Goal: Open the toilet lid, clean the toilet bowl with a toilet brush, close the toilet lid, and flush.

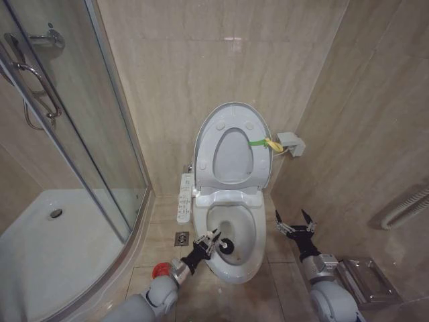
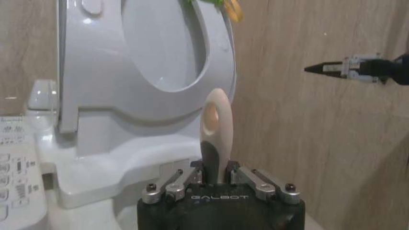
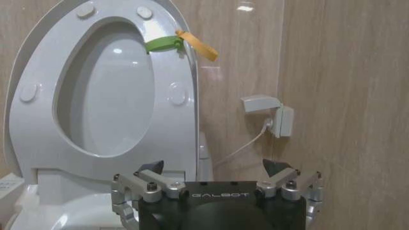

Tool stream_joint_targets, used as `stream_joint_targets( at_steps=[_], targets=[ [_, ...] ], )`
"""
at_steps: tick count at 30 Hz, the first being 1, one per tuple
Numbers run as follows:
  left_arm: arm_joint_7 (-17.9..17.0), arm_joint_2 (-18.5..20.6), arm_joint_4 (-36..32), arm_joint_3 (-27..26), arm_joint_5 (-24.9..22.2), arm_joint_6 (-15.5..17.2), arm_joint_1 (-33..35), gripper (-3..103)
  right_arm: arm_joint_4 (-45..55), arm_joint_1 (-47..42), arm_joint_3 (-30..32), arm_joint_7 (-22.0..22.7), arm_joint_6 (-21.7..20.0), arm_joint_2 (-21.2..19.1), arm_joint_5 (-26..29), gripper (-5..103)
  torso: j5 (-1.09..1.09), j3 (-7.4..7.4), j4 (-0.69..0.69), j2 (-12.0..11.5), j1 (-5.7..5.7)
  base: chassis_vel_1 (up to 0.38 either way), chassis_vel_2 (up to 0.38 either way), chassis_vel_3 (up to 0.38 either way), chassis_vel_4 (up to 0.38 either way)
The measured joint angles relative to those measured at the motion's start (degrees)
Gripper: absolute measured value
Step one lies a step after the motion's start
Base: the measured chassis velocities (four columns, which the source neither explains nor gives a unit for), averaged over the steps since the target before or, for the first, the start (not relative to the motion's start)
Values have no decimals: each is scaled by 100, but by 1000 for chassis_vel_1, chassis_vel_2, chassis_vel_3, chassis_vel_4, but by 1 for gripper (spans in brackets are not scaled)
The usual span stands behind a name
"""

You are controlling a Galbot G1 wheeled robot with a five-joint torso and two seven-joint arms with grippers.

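From the head, the left claw [image 1: 210, 240] clamps the toilet brush [image 1: 226, 245], head inside the toilet bowl [image 1: 231, 272] beneath the raised toilet lid [image 1: 231, 144]; its wrist shows the handle upright; the right claw [image 3: 217, 175] waits spread beside.

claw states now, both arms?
Left claw: shut on the toilet brush, over the toilet bowl.
Right claw: open, empty, beside the bowl.

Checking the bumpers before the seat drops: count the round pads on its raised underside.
4: two near the top of the upright seat, one on each side lower down. More may sit hidden near the hinge.
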Motion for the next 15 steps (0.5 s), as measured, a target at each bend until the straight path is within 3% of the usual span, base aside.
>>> stream_joint_targets(
  at_steps=[7,15],
  targets=[
    [-17,25,-465,170,-48,64,131,19,0,0,0,0,0,0,0,100,0,0,0,0,0,0,0,0,0],
    [77,-16,138,-25,-35,-22,23,19,-1,0,0,0,0,0,0,100,0,0,0,0,0,0,0,0,0]
  ],
)
